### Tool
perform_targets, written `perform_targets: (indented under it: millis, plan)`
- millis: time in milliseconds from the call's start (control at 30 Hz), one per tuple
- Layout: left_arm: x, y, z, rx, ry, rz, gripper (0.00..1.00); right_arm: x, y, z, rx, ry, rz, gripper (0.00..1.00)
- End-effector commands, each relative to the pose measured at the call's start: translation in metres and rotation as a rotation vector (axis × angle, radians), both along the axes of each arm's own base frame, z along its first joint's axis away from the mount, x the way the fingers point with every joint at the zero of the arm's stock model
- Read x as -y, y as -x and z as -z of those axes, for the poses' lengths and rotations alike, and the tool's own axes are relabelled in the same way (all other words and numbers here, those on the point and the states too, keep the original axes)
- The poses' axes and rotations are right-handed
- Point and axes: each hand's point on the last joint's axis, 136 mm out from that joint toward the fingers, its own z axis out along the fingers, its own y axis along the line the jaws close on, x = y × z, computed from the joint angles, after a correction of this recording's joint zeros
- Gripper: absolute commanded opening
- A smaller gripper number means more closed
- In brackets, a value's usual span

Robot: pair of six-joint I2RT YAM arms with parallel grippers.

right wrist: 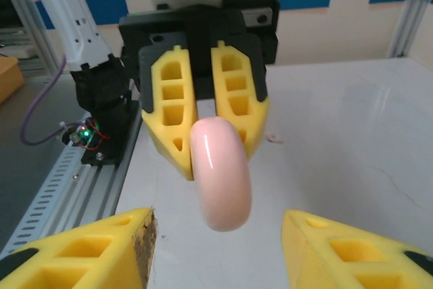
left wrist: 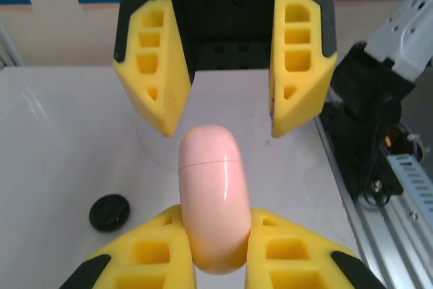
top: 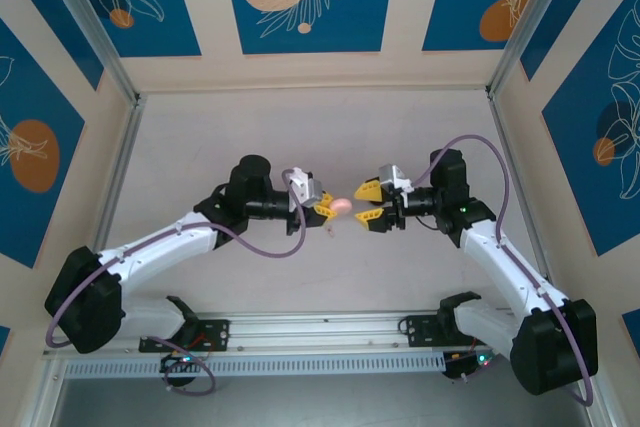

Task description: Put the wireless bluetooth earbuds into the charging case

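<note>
A pink, pill-shaped charging case (top: pixel 341 206) (left wrist: pixel 211 194) (right wrist: pixel 220 174) hangs above the table's middle, its lid seam closed. My left gripper (top: pixel 330 209) (left wrist: pixel 215 220) is shut on one end of it. My right gripper (top: pixel 362 204) (right wrist: pixel 216 225) faces it from the other side, open, with its yellow fingers (left wrist: pixel 157 72) standing apart on either side of the case's free end and touching nothing. The earbuds are out of view.
A round black puck (left wrist: pixel 109 212) lies on the white table (top: pixel 300 137) left of the case in my left wrist view. An aluminium rail (top: pixel 320 329) runs along the near edge between the arm bases. Enclosure posts and patterned walls close in the sides and back.
</note>
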Motion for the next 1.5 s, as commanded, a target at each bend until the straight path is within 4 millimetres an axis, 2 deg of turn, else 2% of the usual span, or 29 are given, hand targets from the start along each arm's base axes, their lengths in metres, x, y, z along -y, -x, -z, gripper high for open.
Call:
perform_targets:
  millis: [0,233,533,767,867,967,1067,1167,1233,1300,1467]
  plan:
    - [0.004,0.002,-0.037,0.021,0.149,0.030,0.07,-0.001,0.017,-0.018,0.001,-0.073,-0.100,0.53]
    - [0.008,0.003,-0.044,0.006,0.197,0.055,0.07,-0.002,0.016,-0.023,0.004,-0.080,-0.111,0.50]
    - [0.010,0.007,-0.043,-0.016,0.202,0.092,0.07,-0.008,0.010,-0.032,0.027,-0.090,-0.113,0.44]
    - [0.011,0.010,-0.041,-0.021,0.189,0.114,0.07,-0.012,0.008,-0.036,0.037,-0.089,-0.123,0.23]
    - [0.010,0.010,-0.037,-0.023,0.173,0.113,0.08,-0.013,0.009,-0.038,0.042,-0.088,-0.132,0.18]
    - [0.008,0.009,-0.033,-0.012,0.148,0.097,0.13,-0.013,0.012,-0.038,0.044,-0.076,-0.139,0.11]
    - [0.004,0.007,-0.028,0.013,0.101,0.068,0.16,-0.012,0.013,-0.034,0.036,-0.039,-0.125,0.09]
    - [0.000,0.007,-0.024,0.037,0.061,0.050,0.12,-0.011,0.012,-0.031,0.016,-0.006,-0.106,0.13]
    - [-0.001,0.007,-0.024,0.042,0.058,0.049,0.11,-0.011,0.012,-0.032,0.006,-0.009,-0.107,0.31]
    - [0.000,0.007,-0.026,0.043,0.063,0.053,0.11,-0.012,0.012,-0.033,0.003,-0.020,-0.114,0.38]
    - [0.001,0.007,-0.027,0.045,0.066,0.056,0.10,-0.016,0.011,-0.035,0.003,-0.028,-0.130,0.39]
